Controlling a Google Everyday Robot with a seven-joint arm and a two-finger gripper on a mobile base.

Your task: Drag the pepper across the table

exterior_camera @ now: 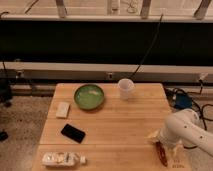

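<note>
The pepper (161, 153) is a slim dark-red chili. It lies on the light wooden table (120, 125) near the front right corner, pointing toward the front edge. My white arm reaches in from the right. Its gripper (158, 141) is low over the pepper's upper end, at or just above it. The arm hides whether the gripper touches the pepper.
A green bowl (89, 96) and a white cup (126, 88) stand at the back of the table. A small white block (62, 109), a black phone (73, 133) and a lying plastic bottle (61, 159) are on the left side. A blue object (181, 100) and cables lie off the right edge.
</note>
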